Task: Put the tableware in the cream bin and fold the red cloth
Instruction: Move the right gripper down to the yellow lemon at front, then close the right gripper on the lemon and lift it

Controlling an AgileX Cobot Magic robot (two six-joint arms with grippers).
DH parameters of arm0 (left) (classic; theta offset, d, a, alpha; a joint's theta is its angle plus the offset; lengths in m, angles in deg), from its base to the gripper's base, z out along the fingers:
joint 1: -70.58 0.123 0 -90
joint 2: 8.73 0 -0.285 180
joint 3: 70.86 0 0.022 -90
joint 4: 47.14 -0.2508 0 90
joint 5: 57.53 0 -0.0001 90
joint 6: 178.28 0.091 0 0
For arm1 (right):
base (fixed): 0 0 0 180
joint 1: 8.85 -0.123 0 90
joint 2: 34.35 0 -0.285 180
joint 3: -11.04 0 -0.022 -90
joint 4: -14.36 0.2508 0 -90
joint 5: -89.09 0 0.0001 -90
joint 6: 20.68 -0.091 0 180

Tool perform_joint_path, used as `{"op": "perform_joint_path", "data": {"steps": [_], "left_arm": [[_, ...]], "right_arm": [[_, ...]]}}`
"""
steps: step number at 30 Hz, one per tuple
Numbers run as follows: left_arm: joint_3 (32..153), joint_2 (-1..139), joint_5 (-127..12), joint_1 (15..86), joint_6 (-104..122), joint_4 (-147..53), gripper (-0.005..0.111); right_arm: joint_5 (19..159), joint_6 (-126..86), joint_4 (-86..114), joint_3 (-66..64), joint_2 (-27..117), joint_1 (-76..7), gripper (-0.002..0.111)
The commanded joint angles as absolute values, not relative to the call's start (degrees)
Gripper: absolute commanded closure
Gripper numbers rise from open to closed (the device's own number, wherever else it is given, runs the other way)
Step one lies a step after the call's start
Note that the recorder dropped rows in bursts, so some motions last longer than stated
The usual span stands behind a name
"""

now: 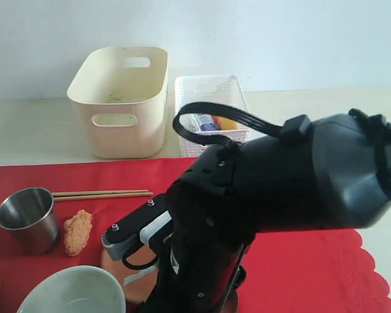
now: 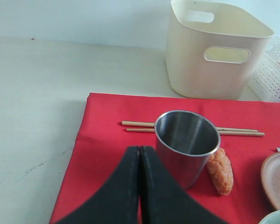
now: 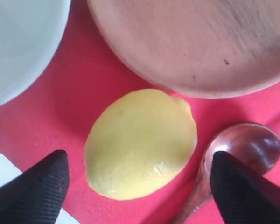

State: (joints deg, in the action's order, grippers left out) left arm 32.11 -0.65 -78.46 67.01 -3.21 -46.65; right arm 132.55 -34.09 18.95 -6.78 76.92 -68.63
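Observation:
The red cloth [image 1: 300, 261] lies spread on the table in front of the cream bin [image 1: 120, 98]. On it stand the steel cup [image 1: 27, 218] and the pale green bowl [image 1: 72, 290], with the chopsticks [image 1: 101, 193] behind the cup. My left gripper [image 2: 140, 148] is shut and empty, well away from the cup [image 2: 186, 144]. My right gripper [image 3: 139, 161] is open, its fingers either side of a lemon [image 3: 140, 142], not touching it. Round the lemon lie the brown plate [image 3: 191, 42], the bowl [image 3: 18, 46] and the dark wooden spoon [image 3: 242, 149]. The knife is not clearly seen.
The right arm [image 1: 280, 189] fills the exterior foreground and hides the plate, lemon and spoon there. A white lattice basket [image 1: 212, 104] holding a carton and food stands right of the bin. An orange fried food piece [image 1: 78, 231] lies next to the cup.

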Motion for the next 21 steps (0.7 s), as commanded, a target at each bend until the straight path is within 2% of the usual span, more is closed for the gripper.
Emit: {"op": "perform_joint_path", "data": {"steps": [1,7,10,16,21], "left_arm": [[31.9,-0.9,-78.0,67.2,-3.1,-46.6,0.107],[31.9,-0.9,-78.0,67.2,-3.1,-46.6,0.107],[31.9,-0.9,-78.0,67.2,-3.1,-46.6,0.107],[31.9,-0.9,-78.0,67.2,-3.1,-46.6,0.107],[31.9,-0.9,-78.0,67.2,-3.1,-46.6,0.107]], "right_arm": [[131.0,-34.9,19.0,-7.0,79.0,-68.8,0.029],[128.8,-35.1,20.5,-6.9,80.5,-68.8,0.029],[129.1,-35.5,20.5,-6.9,80.7,-68.8,0.033],[129.5,-35.9,20.5,-6.9,81.6,-68.8,0.057],[130.3,-35.7,20.0,-6.9,82.1,-68.8,0.086]]}}
